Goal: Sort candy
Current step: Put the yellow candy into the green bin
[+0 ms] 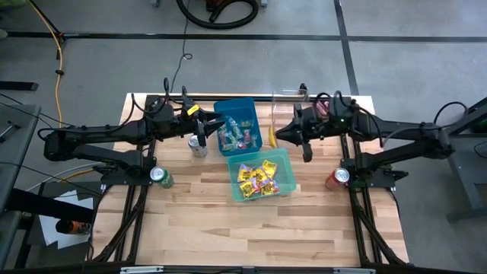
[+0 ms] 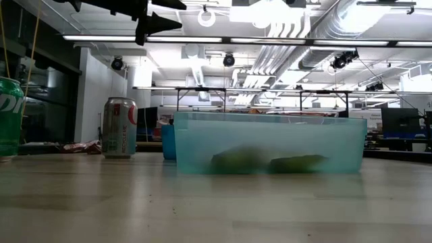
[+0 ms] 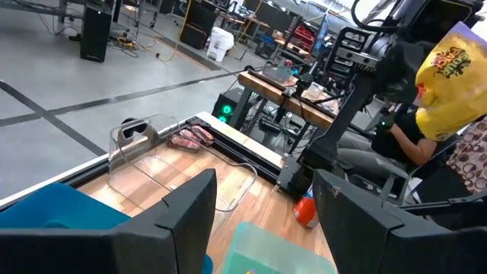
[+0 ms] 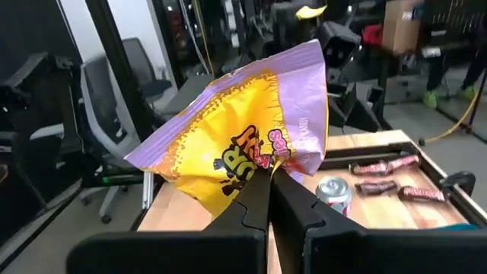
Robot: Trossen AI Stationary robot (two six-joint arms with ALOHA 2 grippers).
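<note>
Currently we log: right end effector [image 4: 268, 199] clamped on yellow candy packet [image 4: 243, 137], raised above counter [image 1: 205, 221] beside blue bin [image 1: 247, 109] | left end effector [image 1: 223, 122] agape over blue bin | teal bin [image 1: 283, 158] holds yellow packets.

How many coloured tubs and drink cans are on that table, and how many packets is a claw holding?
Coloured tubs: 2 (blue tub, teal tub)
Drink cans: 3 (silver can, green can, red can)
Packets held: 1 (yellow packet, in the right claw)
Total: 6
</note>
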